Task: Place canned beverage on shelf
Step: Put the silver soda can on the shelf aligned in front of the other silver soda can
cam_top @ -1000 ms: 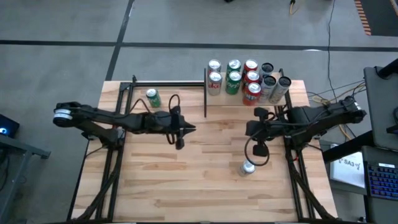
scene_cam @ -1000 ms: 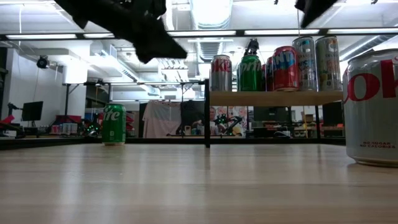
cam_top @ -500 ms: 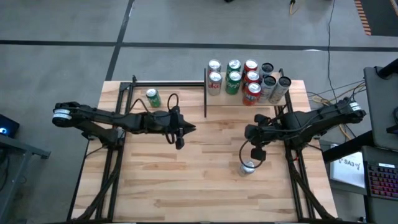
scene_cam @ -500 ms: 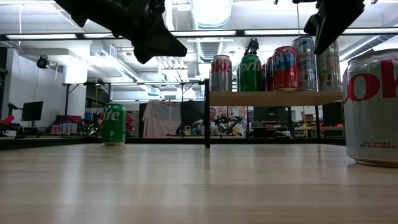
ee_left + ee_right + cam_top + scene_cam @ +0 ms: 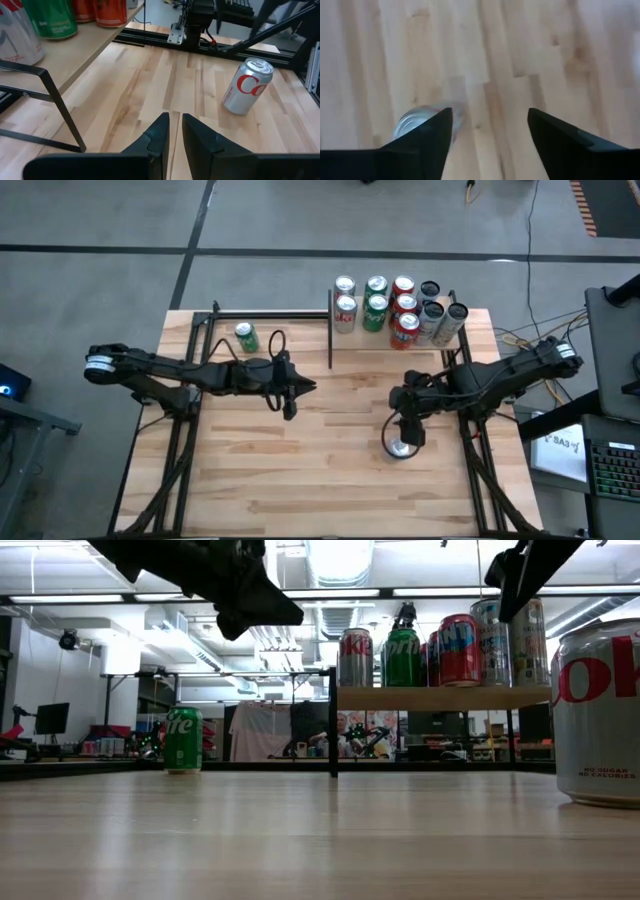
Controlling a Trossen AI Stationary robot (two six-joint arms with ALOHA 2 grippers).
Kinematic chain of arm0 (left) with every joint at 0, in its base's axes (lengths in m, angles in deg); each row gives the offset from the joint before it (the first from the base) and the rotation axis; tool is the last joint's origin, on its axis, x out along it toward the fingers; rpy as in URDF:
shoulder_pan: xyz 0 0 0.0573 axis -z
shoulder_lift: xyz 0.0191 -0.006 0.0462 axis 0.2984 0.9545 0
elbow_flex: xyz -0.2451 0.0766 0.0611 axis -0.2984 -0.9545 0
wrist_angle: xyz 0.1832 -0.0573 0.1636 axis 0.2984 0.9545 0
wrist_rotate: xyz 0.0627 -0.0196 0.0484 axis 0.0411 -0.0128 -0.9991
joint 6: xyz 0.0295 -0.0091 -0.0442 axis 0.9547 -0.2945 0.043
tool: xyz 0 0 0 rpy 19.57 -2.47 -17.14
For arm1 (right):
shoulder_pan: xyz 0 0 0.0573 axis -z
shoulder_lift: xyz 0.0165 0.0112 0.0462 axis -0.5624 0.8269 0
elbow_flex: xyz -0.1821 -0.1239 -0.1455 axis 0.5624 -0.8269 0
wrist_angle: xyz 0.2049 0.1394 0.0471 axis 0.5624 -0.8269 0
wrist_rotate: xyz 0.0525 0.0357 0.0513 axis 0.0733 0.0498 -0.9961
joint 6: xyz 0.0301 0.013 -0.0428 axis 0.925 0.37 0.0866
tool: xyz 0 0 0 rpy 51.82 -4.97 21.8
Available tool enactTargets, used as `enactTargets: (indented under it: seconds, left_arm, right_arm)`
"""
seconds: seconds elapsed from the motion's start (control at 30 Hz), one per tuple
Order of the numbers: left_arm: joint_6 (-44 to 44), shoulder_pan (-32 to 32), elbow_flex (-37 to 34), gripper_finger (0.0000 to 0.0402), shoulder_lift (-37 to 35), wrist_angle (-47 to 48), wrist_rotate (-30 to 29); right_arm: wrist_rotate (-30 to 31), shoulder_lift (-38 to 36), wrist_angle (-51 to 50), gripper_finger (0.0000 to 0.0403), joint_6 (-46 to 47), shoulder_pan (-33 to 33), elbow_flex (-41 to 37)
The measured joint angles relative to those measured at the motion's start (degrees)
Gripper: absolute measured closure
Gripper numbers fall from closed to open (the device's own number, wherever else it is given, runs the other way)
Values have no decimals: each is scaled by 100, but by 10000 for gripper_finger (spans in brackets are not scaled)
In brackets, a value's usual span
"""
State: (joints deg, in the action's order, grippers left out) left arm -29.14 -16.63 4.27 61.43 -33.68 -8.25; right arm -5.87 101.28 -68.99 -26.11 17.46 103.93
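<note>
Right pincer (image 5: 404, 438) hangs with its fingers spread wide right above the silver cola can (image 5: 401, 448), which stands upright on the worktop (image 5: 330, 480), not grabbed. The shelf (image 5: 440, 697) at the far edge already carries a bunch of cans. Left pincer (image 5: 176, 131) hovers mid-worktop, clenched with nothing in it. A green can (image 5: 246, 337) stands off by itself.
</note>
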Motion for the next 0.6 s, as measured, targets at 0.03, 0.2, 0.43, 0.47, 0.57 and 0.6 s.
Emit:
enactTargets:
  seconds: [0.03,0.2,0.43,0.47,0.57,0.6]
  left_arm:
    - [0,0,0,365,0,3,0]
    - [0,0,0,365,0,-42,0]
    - [-20,0,0,365,2,-101,0]
    - [-20,0,0,365,2,-101,0]
    - [-20,0,0,365,2,-115,0]
    - [-20,0,0,365,2,-130,0]
  right_arm:
    - [-87,30,3,152,-32,-31,6]
    - [-361,186,-8,143,-51,-310,-11]
    - [-397,290,-7,145,282,-723,-13]
    - [-397,287,-7,146,341,-772,-13]
    - [-399,285,-7,149,550,-899,-13]
    - [-397,283,-8,149,601,-941,-13]
